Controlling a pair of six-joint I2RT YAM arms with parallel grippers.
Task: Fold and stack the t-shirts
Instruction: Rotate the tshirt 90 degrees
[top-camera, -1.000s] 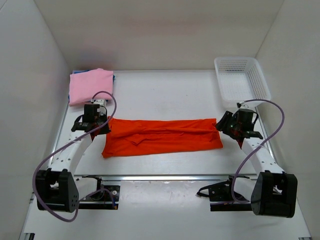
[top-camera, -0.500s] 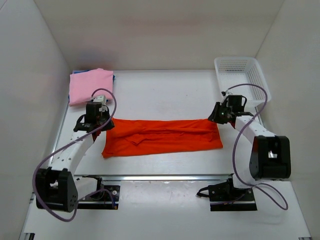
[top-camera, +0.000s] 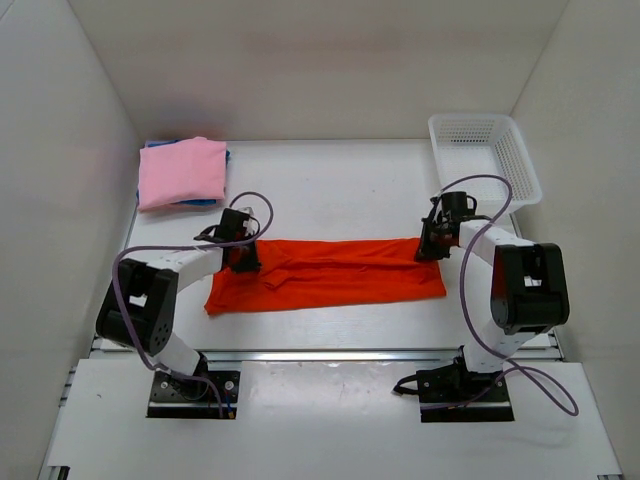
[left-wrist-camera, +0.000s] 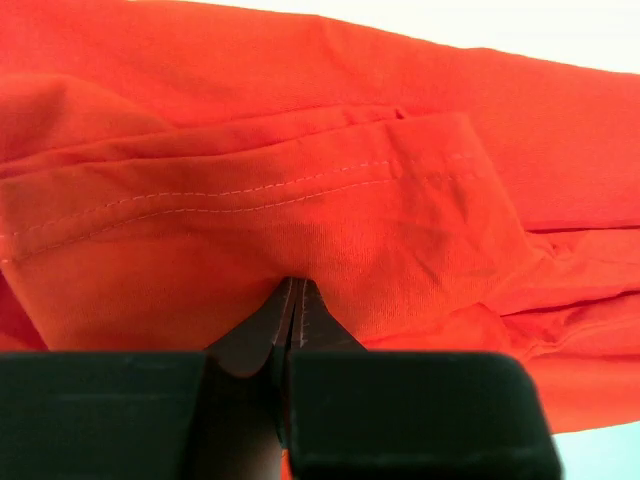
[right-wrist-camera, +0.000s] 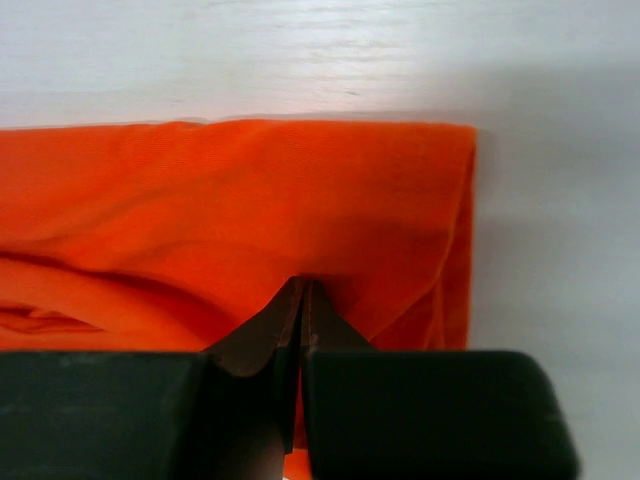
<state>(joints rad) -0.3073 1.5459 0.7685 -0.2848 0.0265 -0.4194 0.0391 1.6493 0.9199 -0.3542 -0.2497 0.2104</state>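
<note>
Beyond the left end effector (top-camera: 243, 256), off to its left, a folded light pink cloth t-shirt (top-camera: 181, 172) lies on a blue cloth t-shirt (top-camera: 228, 156). That end effector's jaws pinch the left end of the long bright orange-red cloth t-shirt (top-camera: 330, 272) — flat on the white desk (top-camera: 330, 190) — and the right end effector (top-camera: 428, 248), jaws pressed together, grips its right corner

Orange-red cloth t-shirt (top-camera: 330, 272) centred on the counter (top-camera: 330, 190); pink cloth t-shirt (top-camera: 181, 172) atop blue cloth t-shirt (top-camera: 152, 145) far-left; white plastic mesh basket (top-camera: 478, 119) far-right.
</note>
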